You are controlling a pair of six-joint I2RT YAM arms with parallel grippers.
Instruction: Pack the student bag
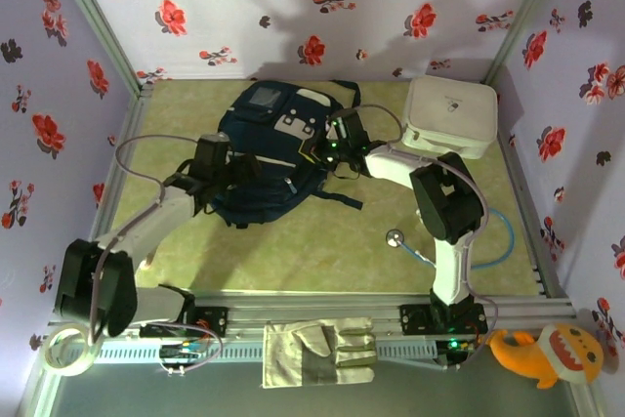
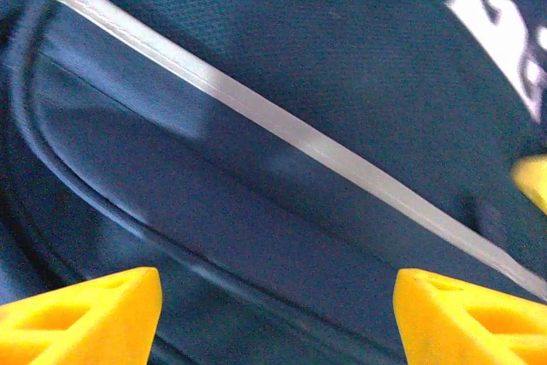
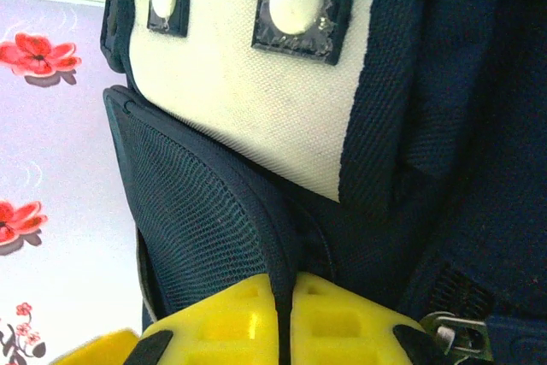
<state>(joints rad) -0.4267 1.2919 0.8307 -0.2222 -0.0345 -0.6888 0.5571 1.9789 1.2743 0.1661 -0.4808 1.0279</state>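
The student bag (image 1: 264, 158), navy with white patches and a grey panel, lies at the back middle of the green mat. My left gripper (image 1: 217, 165) hovers over its left side. In the left wrist view the left gripper (image 2: 278, 301) is open, its yellow fingers (image 2: 85, 314) wide apart over the bag's navy fabric (image 2: 299, 83) and a white stripe (image 2: 256, 113). My right gripper (image 1: 337, 139) is at the bag's right side. In the right wrist view the right gripper (image 3: 286, 318) is shut on the dark edge of the bag's mesh side pocket (image 3: 197, 220), below a white patch (image 3: 256, 100).
A white rounded zip case (image 1: 449, 116) sits at the back right. A small metal disc on a blue tube (image 1: 395, 237) lies on the mat by the right arm. A work glove (image 1: 317, 351), an orange plush (image 1: 547, 354) and a tape roll (image 1: 63, 349) lie along the front rail. Floral walls enclose the mat.
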